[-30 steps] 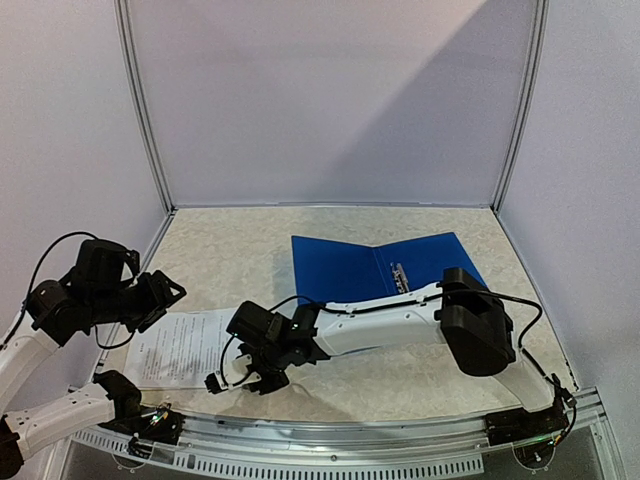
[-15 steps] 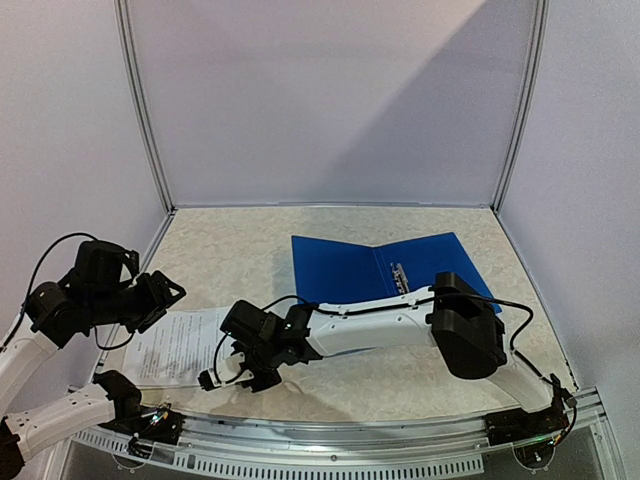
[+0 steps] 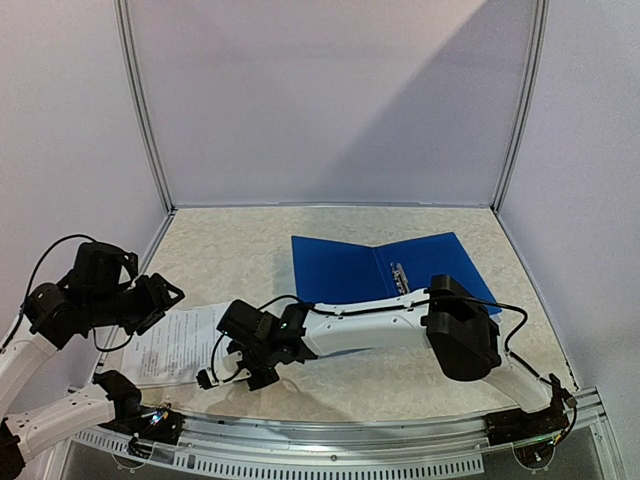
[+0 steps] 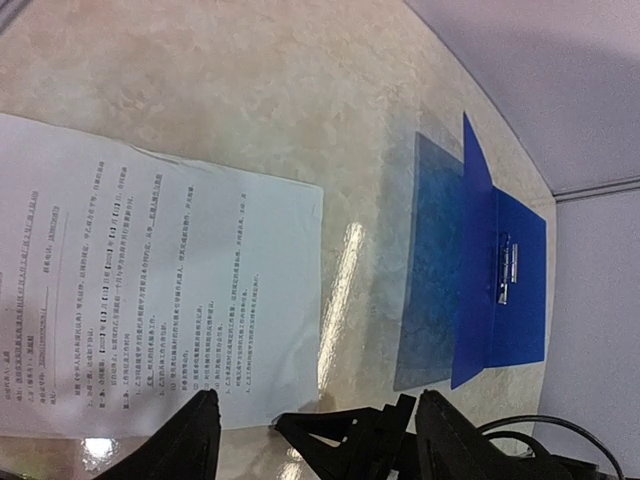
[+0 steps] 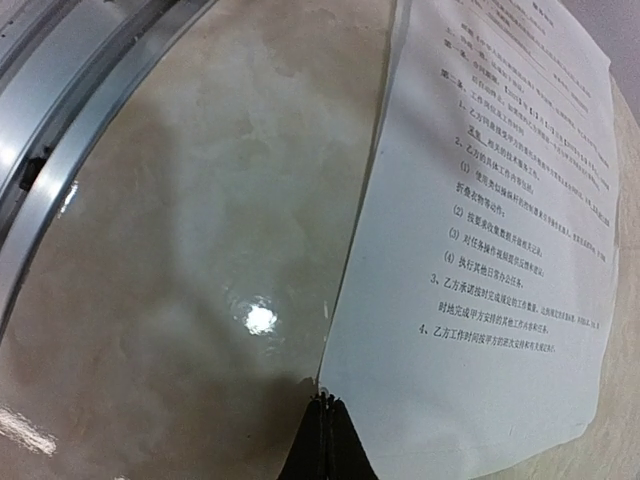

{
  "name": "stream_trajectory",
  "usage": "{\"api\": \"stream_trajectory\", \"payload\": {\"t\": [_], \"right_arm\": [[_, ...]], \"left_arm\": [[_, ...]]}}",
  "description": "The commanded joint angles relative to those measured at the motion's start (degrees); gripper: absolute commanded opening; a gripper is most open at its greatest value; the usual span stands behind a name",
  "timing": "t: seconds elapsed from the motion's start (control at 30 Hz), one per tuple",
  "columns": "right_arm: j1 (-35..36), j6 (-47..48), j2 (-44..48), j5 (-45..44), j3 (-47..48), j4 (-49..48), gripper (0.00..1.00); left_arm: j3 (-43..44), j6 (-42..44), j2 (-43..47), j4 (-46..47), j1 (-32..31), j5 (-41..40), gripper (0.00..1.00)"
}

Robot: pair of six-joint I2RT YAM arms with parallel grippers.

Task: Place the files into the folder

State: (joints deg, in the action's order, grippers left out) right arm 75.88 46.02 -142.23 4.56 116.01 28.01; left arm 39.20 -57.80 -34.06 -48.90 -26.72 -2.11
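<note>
The files (image 3: 185, 340) are white printed sheets lying flat at the near left of the table; they also show in the left wrist view (image 4: 150, 290) and the right wrist view (image 5: 490, 230). The blue folder (image 3: 385, 268) lies open at mid table, its metal clip visible (image 4: 507, 270). My right gripper (image 3: 208, 378) reaches across to the sheets' near right corner, and its fingertips (image 5: 322, 402) are pressed together on that corner. My left gripper (image 3: 160, 297) is open and empty, hovering above the sheets' left part, its fingers (image 4: 190, 440) spread wide.
A metal rail (image 3: 330, 440) runs along the table's near edge, close to the right gripper (image 5: 60, 110). White walls with metal posts (image 3: 145, 110) enclose the table on three sides. The right arm (image 3: 380, 318) stretches across the front of the folder.
My right gripper has slid a little to the left, down to the near right corner of the sheets. The left arm, sheets and folder have not visibly moved.
</note>
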Motion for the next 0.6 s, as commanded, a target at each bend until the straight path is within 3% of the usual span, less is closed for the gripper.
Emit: {"api": "stream_trajectory", "payload": {"t": [0.0,0.33,0.57], "right_arm": [[-1.4,-1.7,4.8,-3.0,-0.4,-2.5,0.0],[-2.2,-1.9,6.8,-6.9,0.1,-7.4,0.0],[-3.7,-2.6,6.0,-8.5,0.4,-10.3,0.0]], "left_arm": [[0.0,-1.6,2.0,-2.5,0.6,0.8,0.67],[-4.5,-7.1,3.9,-0.6,0.6,6.2,0.67],[-12.9,-19.5,10.9,6.7,0.4,12.0,0.68]]}}
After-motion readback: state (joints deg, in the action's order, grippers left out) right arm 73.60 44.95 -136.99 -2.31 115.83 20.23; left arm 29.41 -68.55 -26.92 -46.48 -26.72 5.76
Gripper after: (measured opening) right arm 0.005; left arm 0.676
